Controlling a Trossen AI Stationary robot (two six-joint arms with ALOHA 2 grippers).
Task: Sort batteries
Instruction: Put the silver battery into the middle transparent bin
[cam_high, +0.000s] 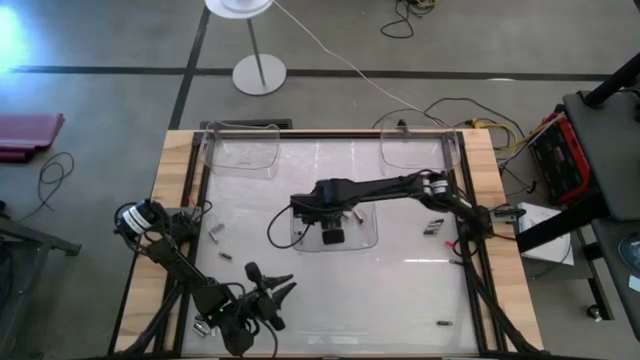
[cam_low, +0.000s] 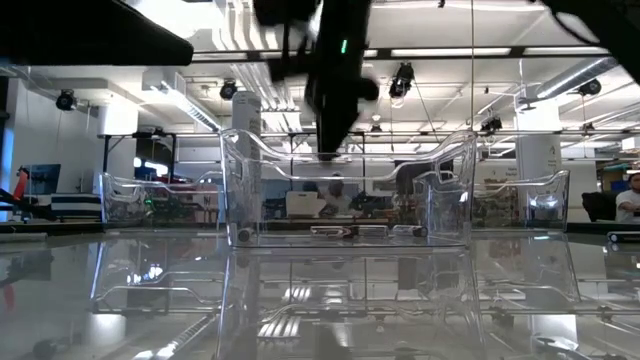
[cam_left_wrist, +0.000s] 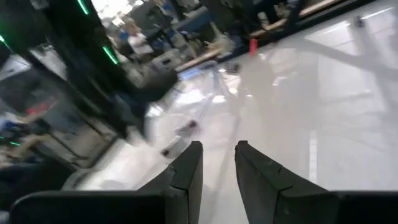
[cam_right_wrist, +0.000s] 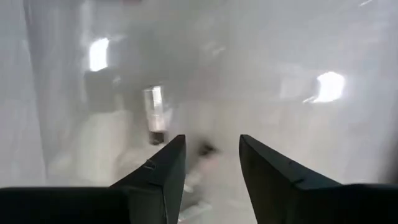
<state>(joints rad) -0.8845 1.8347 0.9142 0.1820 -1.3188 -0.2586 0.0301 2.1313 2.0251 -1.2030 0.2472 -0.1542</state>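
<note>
Your right gripper (cam_right_wrist: 211, 162) hangs open and empty over the middle tray (cam_high: 368, 238); descend carelessly and you could nudge its wall or scatter the batteries (cam_low: 340, 231) inside.

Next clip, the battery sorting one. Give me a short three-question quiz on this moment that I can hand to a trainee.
1. True or false: the right gripper is over the middle clear tray.
2. Which arm is parked at the table's near edge? A) left B) right
3. Fill in: in the right wrist view, the fingers stand ____, with nothing between them.

Key
1. True. The high view shows the right arm reaching across to that tray; the low view shows batteries lying on its floor.
2. A. The left gripper sits low by the near edge, its fingers apart, away from the loose batteries on the table's left side.
3. Apart.
</note>
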